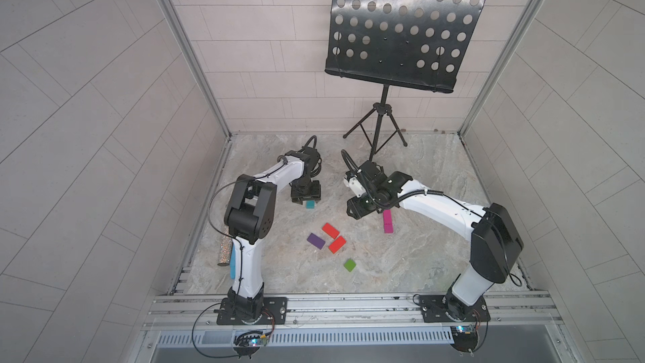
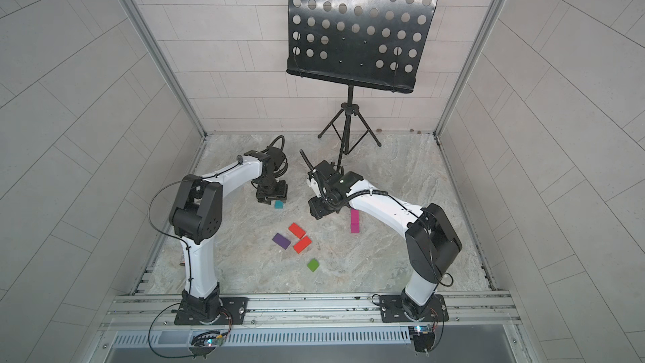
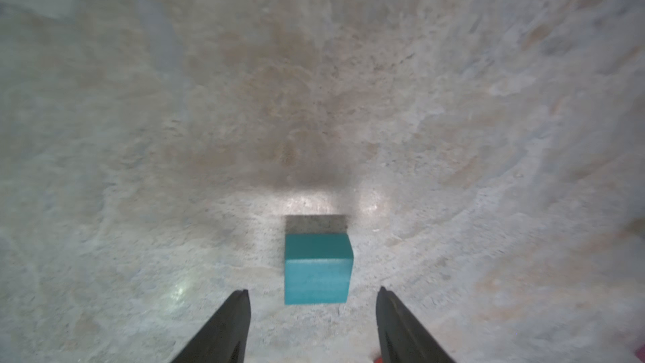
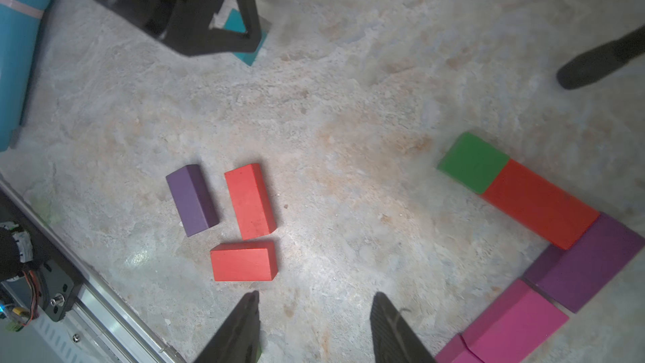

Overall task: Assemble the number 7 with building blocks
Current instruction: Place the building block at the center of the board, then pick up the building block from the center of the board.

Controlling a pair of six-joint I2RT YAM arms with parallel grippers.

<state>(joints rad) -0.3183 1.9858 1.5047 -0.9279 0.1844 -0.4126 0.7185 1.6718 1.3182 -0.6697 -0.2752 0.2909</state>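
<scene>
Just over the teal block (image 3: 317, 267), seen lying loose on the worktop (image 3: 314, 82), the left claw (image 3: 312, 290) is held open. On the near side of that block, purple and red building blocks (image 4: 249, 200) are scattered; farther right, the number 7 (image 4: 539, 204) is laid beside the open, empty right claw (image 4: 316, 294).

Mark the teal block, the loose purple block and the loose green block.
teal block (image 3: 317, 270): left wrist view, its side face.
loose purple block (image 1: 316, 242): in a top view, middle of its top face.
loose green block (image 1: 349, 265): in a top view, middle of its top face.
</scene>
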